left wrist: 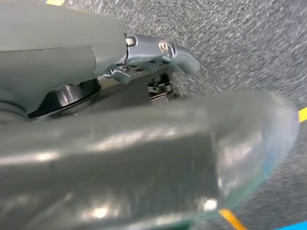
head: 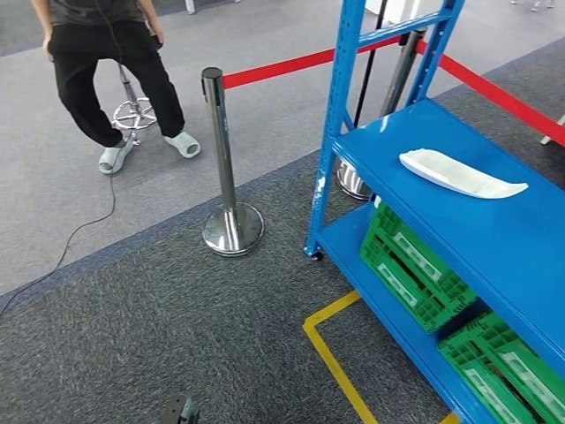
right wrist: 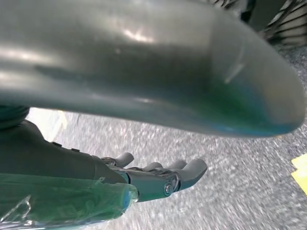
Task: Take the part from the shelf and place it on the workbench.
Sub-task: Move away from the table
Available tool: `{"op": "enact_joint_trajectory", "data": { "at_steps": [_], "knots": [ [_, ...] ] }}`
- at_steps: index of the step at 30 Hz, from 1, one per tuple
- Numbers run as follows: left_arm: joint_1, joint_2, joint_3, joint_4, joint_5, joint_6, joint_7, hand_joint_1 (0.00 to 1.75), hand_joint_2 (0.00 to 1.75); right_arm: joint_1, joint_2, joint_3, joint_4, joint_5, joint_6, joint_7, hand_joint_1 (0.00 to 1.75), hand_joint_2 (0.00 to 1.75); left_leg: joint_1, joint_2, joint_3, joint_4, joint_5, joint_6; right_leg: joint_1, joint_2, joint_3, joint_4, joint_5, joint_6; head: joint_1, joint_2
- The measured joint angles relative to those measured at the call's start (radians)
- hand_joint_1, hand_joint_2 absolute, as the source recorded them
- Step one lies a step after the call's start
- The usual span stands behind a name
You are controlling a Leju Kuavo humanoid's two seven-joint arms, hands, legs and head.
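Observation:
The part [head: 461, 175] is a long, flat white piece with pointed ends. It lies on the middle level of the blue shelf [head: 506, 238] at the right of the head view. My left hand [left wrist: 145, 143] hangs over grey carpet, its fingers [left wrist: 163, 50] stretched out apart from the thick thumb, holding nothing. My right hand [right wrist: 137, 72] also hangs above the carpet, with its dark fingers [right wrist: 163, 177] straight and well away from the thumb, and it too is empty. Both hands are away from the part.
Green crates [head: 413, 265] fill the shelf's bottom level. A chrome post [head: 229, 177] with a red belt [head: 280, 66] stands left of the shelf, and a second post [head: 393, 97] behind it. Yellow tape [head: 333, 353] marks the carpet. A person [head: 113, 71] sits on a stool at the far left, with a cable [head: 73, 234] trailing on the floor.

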Motion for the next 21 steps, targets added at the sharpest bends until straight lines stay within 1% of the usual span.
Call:
{"op": "enact_joint_trajectory", "data": {
  "at_steps": [1,2,3,4,5,6,7,8,9,11,12,13,14,15,16,17,18,19,20,21],
  "knots": [
    [0.002,0.000,0.000,0.000,-0.001,0.000,0.000,0.00,0.00,-0.002,0.000,0.000,0.000,0.001,0.000,-0.001,0.00,0.00,-0.002,0.018,0.000,0.000,-0.001,0.001,0.000,-0.014,-0.025,0.058,-0.024,0.002,0.001,0.000],
    [0.003,0.000,0.000,0.000,-0.001,0.000,0.000,0.00,0.00,-0.002,0.000,0.000,0.000,0.002,0.000,-0.001,0.00,0.00,-0.003,0.035,0.000,0.000,-0.002,0.001,-0.001,-0.022,-0.035,0.087,-0.031,0.003,0.001,0.000],
    [0.003,0.000,0.000,0.000,-0.002,0.000,0.000,0.00,0.00,0.000,0.000,-0.001,0.000,0.003,0.001,-0.001,0.00,0.00,-0.003,0.051,0.001,0.001,-0.003,0.000,-0.001,-0.027,-0.023,0.076,-0.020,0.004,0.002,0.000],
    [0.003,0.000,0.000,0.000,-0.002,0.000,0.000,0.00,0.00,0.002,-0.001,-0.001,0.000,0.006,0.001,-0.002,0.00,0.00,-0.003,0.065,0.003,0.001,-0.005,-0.002,-0.001,-0.037,0.010,0.024,0.007,0.004,0.002,0.000],
    [0.003,0.000,0.000,0.000,-0.004,-0.001,0.000,0.00,0.00,0.003,-0.001,-0.002,0.000,0.008,0.003,-0.002,0.00,0.00,-0.004,0.078,0.007,0.001,-0.008,-0.005,0.000,-0.057,0.054,-0.050,0.036,0.004,0.002,0.000],
    [0.002,0.000,0.000,0.000,-0.005,-0.001,0.000,0.00,0.00,0.002,-0.002,-0.002,0.000,0.010,0.007,-0.003,0.00,0.00,-0.007,0.088,0.010,0.002,-0.011,-0.010,0.000,-0.082,0.094,-0.116,0.057,0.001,0.001,0.000],
    [0.002,0.000,0.000,0.000,-0.007,-0.002,0.000,0.00,0.00,0.001,-0.002,-0.002,0.000,0.012,0.011,-0.005,0.00,0.00,-0.010,0.097,0.014,0.003,-0.014,-0.014,0.001,-0.100,0.122,-0.161,0.068,-0.004,0.000,0.000],
    [0.001,0.000,-0.001,0.000,-0.009,-0.002,0.000,0.00,0.00,0.001,-0.003,-0.003,0.000,0.013,0.015,-0.006,0.00,0.00,-0.013,0.105,0.017,0.004,-0.016,-0.018,0.002,-0.111,0.133,-0.181,0.070,-0.010,-0.001,0.000],
    [0.001,0.000,-0.002,0.000,-0.010,-0.003,0.000,0.00,0.00,0.001,-0.004,-0.004,0.000,0.014,0.019,-0.008,0.00,0.00,-0.015,0.113,0.019,0.003,-0.018,-0.022,0.003,-0.106,0.130,-0.181,0.070,-0.018,-0.003,0.000],
    [-0.001,-0.001,-0.004,0.000,-0.011,-0.003,0.000,0.00,0.00,0.004,-0.006,-0.007,0.000,0.015,0.022,-0.010,0.00,0.00,-0.013,0.129,0.022,0.003,-0.022,-0.033,0.003,-0.079,0.125,-0.183,0.073,-0.031,-0.003,0.000],
    [-0.002,-0.001,-0.006,0.000,-0.012,-0.003,0.000,0.00,0.00,0.005,-0.007,-0.008,0.000,0.015,0.023,-0.011,0.00,0.00,-0.011,0.120,0.019,0.013,-0.033,-0.039,0.001,-0.066,0.124,-0.184,0.076,-0.037,-0.005,0.000],
    [-0.003,-0.001,-0.007,0.000,-0.012,-0.003,0.000,0.00,0.00,0.005,-0.008,-0.009,0.000,0.016,0.024,-0.011,0.00,0.00,-0.009,0.099,0.006,0.042,-0.055,-0.045,-0.002,-0.051,0.124,-0.186,0.079,-0.042,-0.007,0.000],
    [-0.003,-0.001,-0.008,0.000,-0.012,-0.003,0.000,0.00,0.00,0.005,-0.009,-0.009,0.000,0.017,0.024,-0.012,0.00,0.00,-0.006,0.070,-0.017,0.092,-0.085,-0.049,-0.003,-0.038,0.122,-0.187,0.081,-0.045,-0.009,0.000],
    [-0.003,-0.001,-0.008,0.000,-0.012,-0.003,0.000,0.00,0.00,0.004,-0.010,-0.009,0.000,0.017,0.024,-0.012,0.00,0.00,-0.004,0.042,-0.049,0.158,-0.118,-0.051,-0.003,-0.024,0.120,-0.187,0.082,-0.048,-0.012,0.000],
    [-0.002,-0.001,-0.007,0.000,-0.012,-0.003,0.001,0.00,0.00,0.003,-0.010,-0.009,0.000,0.018,0.024,-0.012,0.00,0.00,-0.003,0.025,-0.084,0.224,-0.144,-0.051,-0.003,-0.009,0.118,-0.187,0.083,-0.049,-0.013,0.000],
    [-0.001,0.000,-0.007,0.000,-0.012,-0.003,0.001,0.00,0.00,0.003,-0.010,-0.009,0.000,0.020,0.024,-0.012,0.00,0.00,-0.003,0.017,-0.108,0.267,-0.152,-0.051,-0.003,0.007,0.117,-0.187,0.084,-0.050,-0.013,0.000],
    [-0.001,0.000,-0.007,0.000,-0.012,-0.003,0.002,0.00,0.00,0.003,-0.010,-0.009,0.000,0.021,0.024,-0.012,0.00,0.00,-0.003,0.012,-0.117,0.278,-0.141,-0.049,-0.003,0.024,0.116,-0.187,0.085,-0.050,-0.013,0.000],
    [-0.002,0.000,-0.008,0.000,-0.013,-0.003,0.003,0.00,0.00,0.004,-0.010,-0.009,0.000,0.024,0.024,-0.012,0.00,0.00,-0.003,0.007,-0.106,0.249,-0.111,-0.046,-0.003,0.041,0.116,-0.187,0.087,-0.048,-0.014,0.000],
    [-0.003,0.000,-0.008,0.000,-0.013,-0.003,0.004,0.00,0.00,0.004,-0.010,-0.009,0.000,0.026,0.024,-0.013,0.00,0.00,-0.002,-0.007,-0.081,0.193,-0.073,-0.043,-0.004,0.057,0.116,-0.187,0.089,-0.045,-0.014,0.000],
    [-0.003,0.000,-0.008,0.000,-0.014,-0.003,0.005,0.00,0.00,0.004,-0.010,-0.009,0.000,0.028,0.024,-0.013,0.00,0.00,-0.001,-0.034,-0.052,0.127,-0.040,-0.039,-0.003,0.072,0.115,-0.186,0.091,-0.042,-0.014,0.000]
  ]
}}
